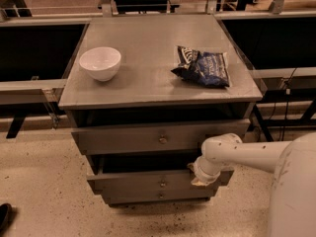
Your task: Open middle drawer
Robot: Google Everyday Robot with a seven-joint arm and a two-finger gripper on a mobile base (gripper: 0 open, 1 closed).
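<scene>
arm: white, reaching in from 3 o'clock across the right side of the cabinet, wrist bent down.
hand: at the right end of the middle drawer front, touching or just beside its edge, at 3 o'clock from the knob. whether it is apart or together cannot be told from this view.
middle drawer: grey front, second of three, low on the cabinet. a dark gap shows above it and it appears to stand a little forward of the front below, so judged partly out, not fully open.
knob: small, brass-coloured, centre of the middle front, free of the hand.
bottom drawer: narrowest front, directly at 6 o'clock from the middle one, appears closed.
top drawer: widest front, at 12 o'clock from the middle one, overhanging it.
step in hand: draw the middle front straight out toward 6 o'clock.
method advised: the hold is off-centre, so pull level and square to the front. a sideways pull may rack the drawer in its runners. keep the wrist clear of the top drawer's lower edge.
tabletop: grey, carries two loose items.
bowl: white, upright, at 10 o'clock on the tabletop.
chip bag: dark blue, lying flat at 2 o'clock. a smooth pull should leave both undisturbed.
</scene>
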